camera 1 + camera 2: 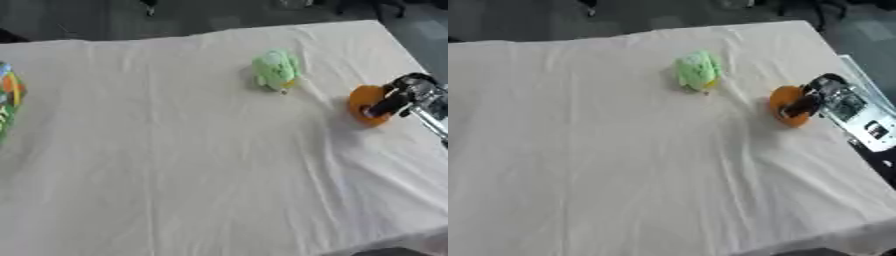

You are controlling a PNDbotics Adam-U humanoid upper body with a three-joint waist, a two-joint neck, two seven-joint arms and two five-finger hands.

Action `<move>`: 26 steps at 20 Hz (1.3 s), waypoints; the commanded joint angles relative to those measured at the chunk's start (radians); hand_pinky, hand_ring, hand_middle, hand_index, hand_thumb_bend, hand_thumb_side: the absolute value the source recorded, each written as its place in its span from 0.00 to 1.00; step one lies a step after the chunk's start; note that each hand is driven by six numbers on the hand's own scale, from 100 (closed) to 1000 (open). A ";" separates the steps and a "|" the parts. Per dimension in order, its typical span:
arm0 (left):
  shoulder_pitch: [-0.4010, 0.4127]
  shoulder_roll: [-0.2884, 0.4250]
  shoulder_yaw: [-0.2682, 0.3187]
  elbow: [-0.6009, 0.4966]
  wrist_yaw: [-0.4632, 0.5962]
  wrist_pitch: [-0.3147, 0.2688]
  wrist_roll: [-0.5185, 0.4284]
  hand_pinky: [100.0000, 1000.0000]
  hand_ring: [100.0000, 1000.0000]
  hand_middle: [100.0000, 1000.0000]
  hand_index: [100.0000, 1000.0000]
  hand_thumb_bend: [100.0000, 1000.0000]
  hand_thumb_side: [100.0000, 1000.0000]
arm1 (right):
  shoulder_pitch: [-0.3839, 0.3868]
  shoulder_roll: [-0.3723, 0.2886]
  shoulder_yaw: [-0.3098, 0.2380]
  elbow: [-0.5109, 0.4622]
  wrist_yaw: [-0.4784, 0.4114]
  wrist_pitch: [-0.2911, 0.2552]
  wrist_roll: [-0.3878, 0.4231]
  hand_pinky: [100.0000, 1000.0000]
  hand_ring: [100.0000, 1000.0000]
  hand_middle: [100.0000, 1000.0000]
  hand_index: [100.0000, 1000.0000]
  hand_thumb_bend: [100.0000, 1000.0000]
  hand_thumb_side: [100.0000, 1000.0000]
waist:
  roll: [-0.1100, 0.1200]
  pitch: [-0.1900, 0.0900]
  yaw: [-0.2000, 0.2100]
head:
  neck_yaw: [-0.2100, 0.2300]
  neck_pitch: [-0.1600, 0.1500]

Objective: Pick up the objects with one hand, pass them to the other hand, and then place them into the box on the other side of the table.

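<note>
An orange round object (365,104) lies near the table's right edge. My right hand (398,100) comes in from the right, and its dark fingers (800,107) are curled over the orange object's right side. A light green plush toy (276,70) sits further back, left of the hand and apart from it. At the far left edge a colourful box (9,97) shows only in part, in the left eye view. My left hand shows in neither view.
A wrinkled white cloth (192,160) covers the whole table. Its right edge (859,165) runs close beside my right arm. Dark floor lies beyond the far edge.
</note>
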 commanded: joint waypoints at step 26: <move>-0.019 0.023 0.003 -0.015 -0.011 -0.003 -0.017 0.57 0.69 0.55 0.62 0.19 0.42 | 0.026 -0.010 -0.111 -0.411 0.071 -0.018 -0.255 0.63 0.40 0.26 0.49 0.06 0.00 | 0.009 -0.023 -0.010 | 0.031 -0.002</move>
